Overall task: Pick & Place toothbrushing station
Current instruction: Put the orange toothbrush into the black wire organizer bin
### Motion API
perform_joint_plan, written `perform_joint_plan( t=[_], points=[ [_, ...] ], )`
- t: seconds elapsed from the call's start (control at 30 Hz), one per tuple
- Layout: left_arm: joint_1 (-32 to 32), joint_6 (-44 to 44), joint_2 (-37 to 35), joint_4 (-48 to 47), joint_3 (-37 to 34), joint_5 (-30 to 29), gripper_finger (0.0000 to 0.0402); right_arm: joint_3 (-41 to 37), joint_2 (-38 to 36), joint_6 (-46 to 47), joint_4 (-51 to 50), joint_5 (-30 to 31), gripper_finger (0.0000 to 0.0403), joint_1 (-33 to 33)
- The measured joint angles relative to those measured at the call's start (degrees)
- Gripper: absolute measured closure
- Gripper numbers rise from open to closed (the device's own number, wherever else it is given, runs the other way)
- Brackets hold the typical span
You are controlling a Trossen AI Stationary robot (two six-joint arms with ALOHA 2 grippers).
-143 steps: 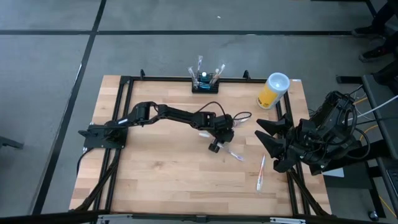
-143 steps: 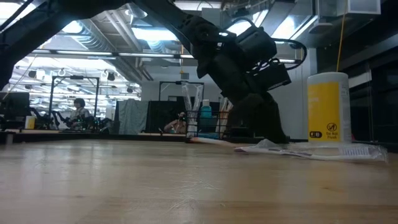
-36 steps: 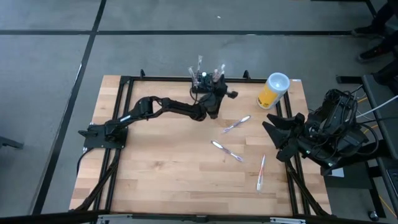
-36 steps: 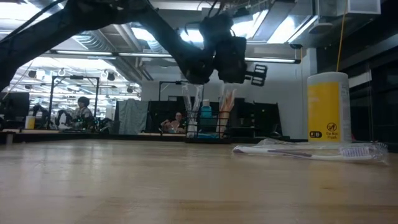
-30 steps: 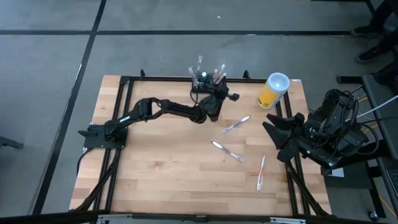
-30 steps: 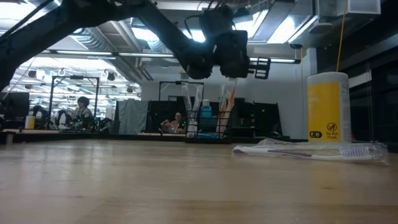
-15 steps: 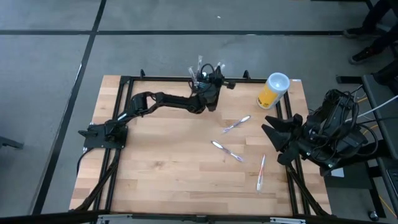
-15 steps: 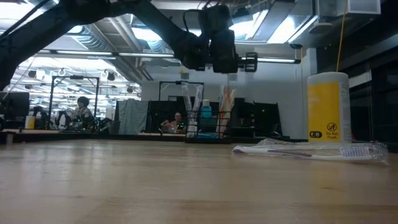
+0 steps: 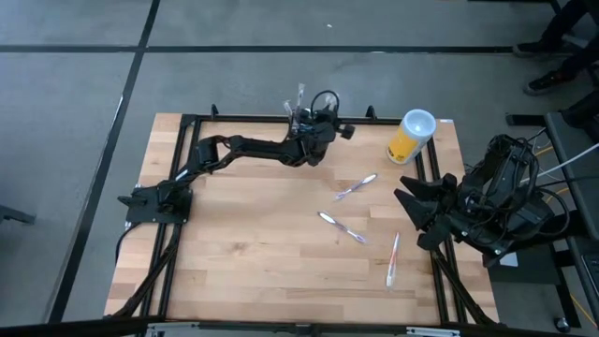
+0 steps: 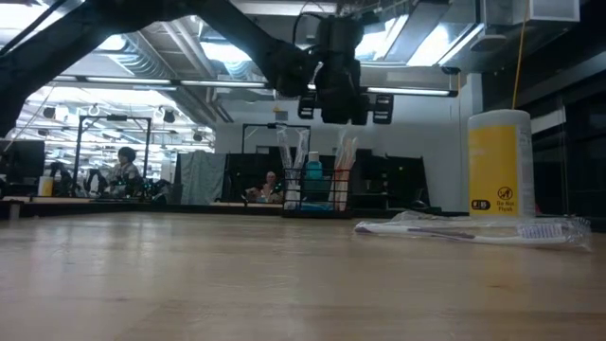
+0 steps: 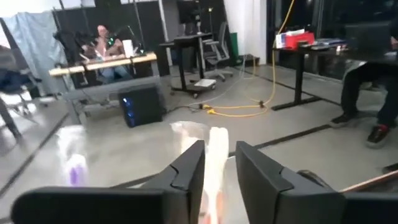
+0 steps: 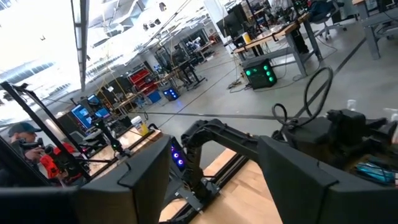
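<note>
The toothbrushing station, a small black rack, stands at the middle of the table's far edge; it also shows in the low view. It holds a blue tube and wrapped toothbrushes. My left gripper is over the station's right part, letting go of a wrapped toothbrush that stands upright under it. My right gripper waits open and empty at the table's right edge. My left gripper is letting go of the wrapped toothbrush's upper part between its two fingers, which come roughly level from the table's near side and lie across it. The toothbrush stands upright, and its lower end reaches down into the rack.
A yellow wipes canister with a white lid stands at the far right corner. Three wrapped toothbrushes lie on the wood: one right of centre, one at mid-table, one nearer the right arm. A black frame borders the table.
My left gripper has gone toward the table's far edge and a little left, to a place over the station, turning about as it went. The toothbrush it carried was low at mid-table and now stands upright in the rack.
</note>
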Motion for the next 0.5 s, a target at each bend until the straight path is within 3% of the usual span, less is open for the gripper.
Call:
perform_joint_plan(
  t=[0.13,0.2,0.33,0.4,0.5],
  points=[
    [-1.27,4.63,-4.20,-1.01,-0.04,0.73,0.0297,0.02,0.00,-0.08,-0.05,0.13,0.0160,0.02],
    [-1.84,6.33,-7.69,-2.82,-0.05,5.46,0.0293,0.01,0.00,-0.26,-0.12,0.07,0.0160,0.02],
    [-0.82,4.69,-16.40,-10.56,-6.79,30.37,0.0295,0.02,0.00,-0.40,-0.20,-2.16,0.0160,0.09],
    [0.81,3.65,-22.09,-11.70,-14.40,42.61,0.0298,0.00,0.00,-0.27,-0.14,-3.69,0.0160,0.09],
    [3.93,2.09,-33.50,-5.11,-28.15,56.16,0.0300,0.01,-0.05,-0.36,-0.13,-5.37,0.0160,0.09]
  ],
)
